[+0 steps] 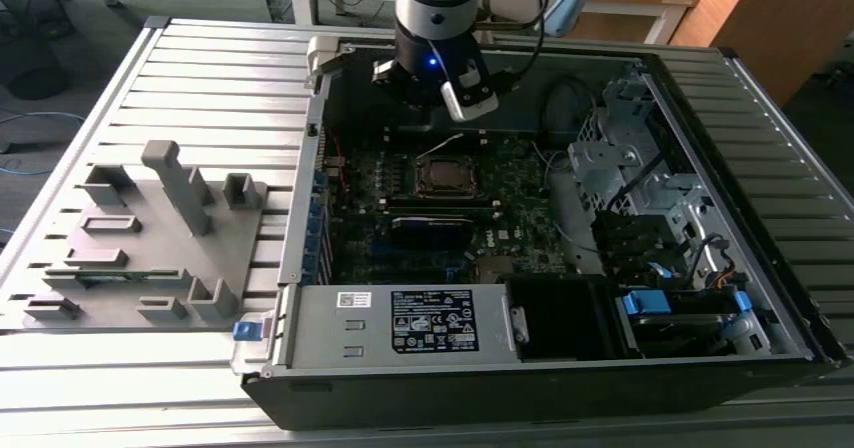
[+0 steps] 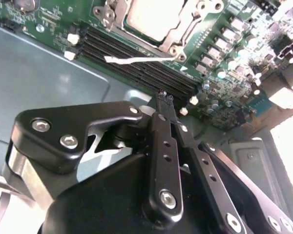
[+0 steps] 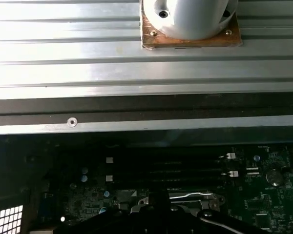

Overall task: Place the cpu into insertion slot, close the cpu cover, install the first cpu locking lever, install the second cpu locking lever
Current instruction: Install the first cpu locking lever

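The cpu (image 2: 154, 17) is pale grey, the motherboard (image 2: 58, 19) green, the gripper (image 2: 165, 97) black, and the ribbed table (image 1: 214, 78) striped silver.

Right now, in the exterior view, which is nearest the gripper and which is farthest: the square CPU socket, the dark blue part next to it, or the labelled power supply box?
1. The insertion slot, mid-motherboard, just beyond the gripper.
2. The dark blue part, past the slot on the board.
3. The power supply box, at the case's front wall in this view.

Black memory slots (image 2: 151, 70) lay just beyond the gripper (image 2: 164, 96). A labelled power supply box (image 1: 400, 323) sat well apart from it, and a grey fixture tray (image 1: 134, 238) farther off on the slatted table (image 1: 200, 68).
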`<state>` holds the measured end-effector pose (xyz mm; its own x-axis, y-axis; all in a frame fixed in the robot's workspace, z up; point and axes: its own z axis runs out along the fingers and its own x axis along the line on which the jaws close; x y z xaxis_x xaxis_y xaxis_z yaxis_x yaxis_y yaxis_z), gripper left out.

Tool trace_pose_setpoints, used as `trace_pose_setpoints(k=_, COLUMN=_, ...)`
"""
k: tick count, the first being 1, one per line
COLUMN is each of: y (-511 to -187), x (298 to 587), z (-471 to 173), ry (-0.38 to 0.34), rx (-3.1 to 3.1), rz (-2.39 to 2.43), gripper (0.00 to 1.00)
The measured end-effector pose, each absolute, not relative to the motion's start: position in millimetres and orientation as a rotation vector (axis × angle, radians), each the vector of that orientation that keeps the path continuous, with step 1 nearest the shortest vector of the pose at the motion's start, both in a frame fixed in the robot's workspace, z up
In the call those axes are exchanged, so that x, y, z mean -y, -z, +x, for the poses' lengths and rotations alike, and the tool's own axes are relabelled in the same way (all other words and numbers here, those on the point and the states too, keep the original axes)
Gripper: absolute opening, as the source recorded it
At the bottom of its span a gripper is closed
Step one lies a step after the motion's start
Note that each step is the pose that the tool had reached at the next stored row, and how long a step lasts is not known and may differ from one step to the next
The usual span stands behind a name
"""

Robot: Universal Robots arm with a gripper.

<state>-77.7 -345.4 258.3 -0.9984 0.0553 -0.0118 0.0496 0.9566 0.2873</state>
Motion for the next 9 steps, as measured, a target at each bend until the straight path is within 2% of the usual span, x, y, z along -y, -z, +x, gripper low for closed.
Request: trace_pose_setpoints(k=9, y=-254.7, x=345.3, z=-77.6, ry=-0.436, rx=-3.089, rz=0.082, gripper=0.11)
